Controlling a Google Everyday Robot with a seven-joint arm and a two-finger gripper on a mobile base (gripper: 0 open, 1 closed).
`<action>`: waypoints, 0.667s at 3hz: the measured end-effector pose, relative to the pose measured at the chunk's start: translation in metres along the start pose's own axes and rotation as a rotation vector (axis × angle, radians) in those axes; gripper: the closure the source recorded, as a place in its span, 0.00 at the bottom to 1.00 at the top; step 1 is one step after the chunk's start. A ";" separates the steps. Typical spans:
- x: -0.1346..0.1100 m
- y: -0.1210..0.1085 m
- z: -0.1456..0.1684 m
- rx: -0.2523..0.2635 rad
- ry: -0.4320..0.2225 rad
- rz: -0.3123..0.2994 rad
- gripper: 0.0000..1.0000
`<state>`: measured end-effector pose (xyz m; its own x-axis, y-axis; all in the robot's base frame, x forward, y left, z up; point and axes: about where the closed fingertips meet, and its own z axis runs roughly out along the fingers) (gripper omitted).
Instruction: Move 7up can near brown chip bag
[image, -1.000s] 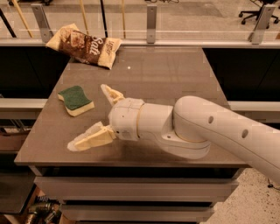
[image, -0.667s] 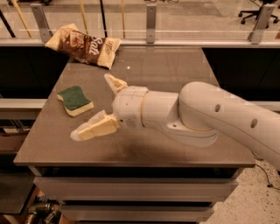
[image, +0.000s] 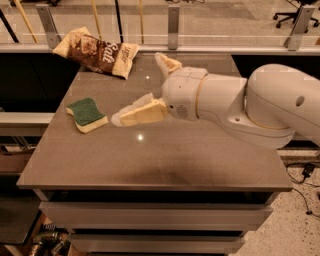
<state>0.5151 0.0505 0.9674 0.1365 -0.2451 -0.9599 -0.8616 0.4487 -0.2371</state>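
The brown chip bag (image: 97, 51) lies crinkled at the table's far left corner, its white "Salt" lettering showing. The 7up can is not visible; it may be hidden behind my arm. My gripper (image: 138, 88) hovers over the middle of the table, open, with nothing between its fingers. One cream finger (image: 142, 113) points left toward the sponge. The other finger (image: 167, 63) points toward the back edge, right of the bag. My white arm (image: 250, 105) fills the right side of the view.
A green and yellow sponge (image: 87, 114) lies on the left part of the grey table (image: 150, 160), just left of my lower finger. A railing with metal posts (image: 173, 20) runs behind the table. Drawer fronts (image: 150, 215) sit below its front edge.
My gripper has moved away from the front of the table toward the back, closer to the chip bag. Its fingers stay spread. The sponge and bag have not moved.
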 end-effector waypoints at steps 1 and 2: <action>-0.012 -0.042 -0.024 0.095 0.016 -0.017 0.00; -0.027 -0.084 -0.048 0.200 0.040 -0.036 0.00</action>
<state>0.5602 -0.0216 1.0200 0.1426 -0.2958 -0.9445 -0.7421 0.5995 -0.2998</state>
